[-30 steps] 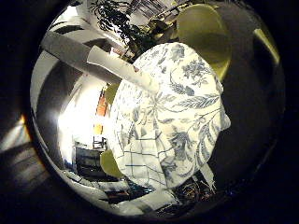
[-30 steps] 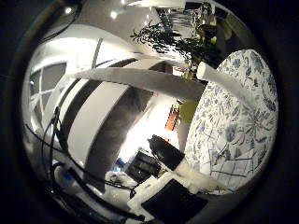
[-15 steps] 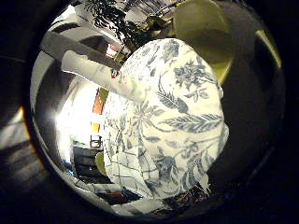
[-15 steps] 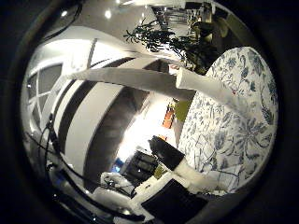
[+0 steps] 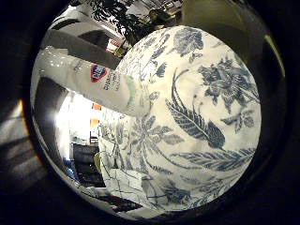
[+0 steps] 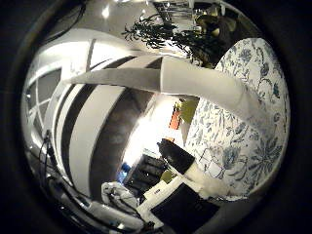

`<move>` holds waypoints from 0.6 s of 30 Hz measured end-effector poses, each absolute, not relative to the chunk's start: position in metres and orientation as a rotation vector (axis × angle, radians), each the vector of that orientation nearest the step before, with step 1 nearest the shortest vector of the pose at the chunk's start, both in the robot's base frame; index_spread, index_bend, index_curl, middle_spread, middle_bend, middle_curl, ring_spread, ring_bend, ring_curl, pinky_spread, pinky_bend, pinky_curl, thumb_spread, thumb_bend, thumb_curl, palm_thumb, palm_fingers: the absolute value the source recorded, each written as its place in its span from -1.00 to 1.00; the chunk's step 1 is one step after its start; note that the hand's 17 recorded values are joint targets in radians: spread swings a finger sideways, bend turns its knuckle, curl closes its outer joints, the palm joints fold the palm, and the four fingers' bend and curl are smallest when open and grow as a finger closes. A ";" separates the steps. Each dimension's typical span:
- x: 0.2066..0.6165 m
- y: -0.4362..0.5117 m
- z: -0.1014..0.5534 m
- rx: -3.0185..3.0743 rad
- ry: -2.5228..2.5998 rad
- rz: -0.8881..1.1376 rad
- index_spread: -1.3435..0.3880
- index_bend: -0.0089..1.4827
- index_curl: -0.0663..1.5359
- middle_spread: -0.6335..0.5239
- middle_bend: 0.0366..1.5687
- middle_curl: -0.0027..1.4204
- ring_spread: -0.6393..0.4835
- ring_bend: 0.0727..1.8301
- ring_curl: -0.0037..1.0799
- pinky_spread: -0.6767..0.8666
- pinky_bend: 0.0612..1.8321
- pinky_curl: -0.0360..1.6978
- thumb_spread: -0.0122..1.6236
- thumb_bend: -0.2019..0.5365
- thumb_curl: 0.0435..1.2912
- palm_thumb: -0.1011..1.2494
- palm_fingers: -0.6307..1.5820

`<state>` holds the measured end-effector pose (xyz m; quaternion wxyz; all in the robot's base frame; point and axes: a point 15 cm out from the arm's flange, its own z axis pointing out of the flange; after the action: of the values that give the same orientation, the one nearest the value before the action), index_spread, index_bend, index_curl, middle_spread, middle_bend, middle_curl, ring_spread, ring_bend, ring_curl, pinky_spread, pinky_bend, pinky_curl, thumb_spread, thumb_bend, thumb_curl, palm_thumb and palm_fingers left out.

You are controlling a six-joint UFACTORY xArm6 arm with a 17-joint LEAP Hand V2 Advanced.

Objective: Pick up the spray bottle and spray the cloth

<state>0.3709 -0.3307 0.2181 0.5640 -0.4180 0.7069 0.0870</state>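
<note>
A white spray bottle (image 5: 94,80) with a red and blue label stands on a table covered with a blue and white floral tablecloth (image 5: 202,112). It is close to the palm and looms large in the right little finger side palm view. In the right thumb side palm view the bottle (image 6: 210,86) runs as a long white shape across the picture. A checked cloth (image 5: 131,187) lies on the tablecloth, further along from the bottle. My right hand (image 6: 180,190) shows a white finger with a black tip (image 6: 185,168) stretched out straight, away from the bottle.
A leafy plant (image 6: 161,31) stands beyond the table. A yellow-green chair (image 6: 189,110) is beside the table's edge. White and dark walls (image 6: 88,117) and a bright doorway (image 5: 73,117) lie behind.
The camera has moved closer to the bottle and the table. The bottle and floral tablecloth now fill far more of the right little finger side palm view, and the checked cloth has slid towards the picture's edge.
</note>
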 end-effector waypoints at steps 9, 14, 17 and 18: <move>0.403 -0.320 0.215 -1.037 1.680 0.220 0.38 -0.77 -0.57 0.32 -0.67 -0.50 0.50 -0.60 -0.51 0.39 -0.60 -0.63 0.27 -0.51 -0.57 0.02 -0.27; 0.418 -0.307 0.215 -1.061 1.680 0.245 0.39 -0.77 -0.56 0.29 -0.66 -0.50 0.50 -0.61 -0.51 0.38 -0.62 -0.63 0.27 -0.52 -0.56 0.02 -0.24; 0.432 -0.298 0.212 -1.079 1.698 0.250 0.40 -0.77 -0.56 0.27 -0.64 -0.49 0.50 -0.60 -0.51 0.37 -0.63 -0.64 0.27 -0.51 -0.56 0.04 -0.21; 0.436 -0.295 0.211 -1.084 1.703 0.253 0.40 -0.77 -0.56 0.27 -0.64 -0.49 0.49 -0.59 -0.51 0.37 -0.64 -0.64 0.28 -0.51 -0.56 0.05 -0.20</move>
<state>0.4359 -0.2952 0.2112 0.5256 -0.4532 0.7122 0.1056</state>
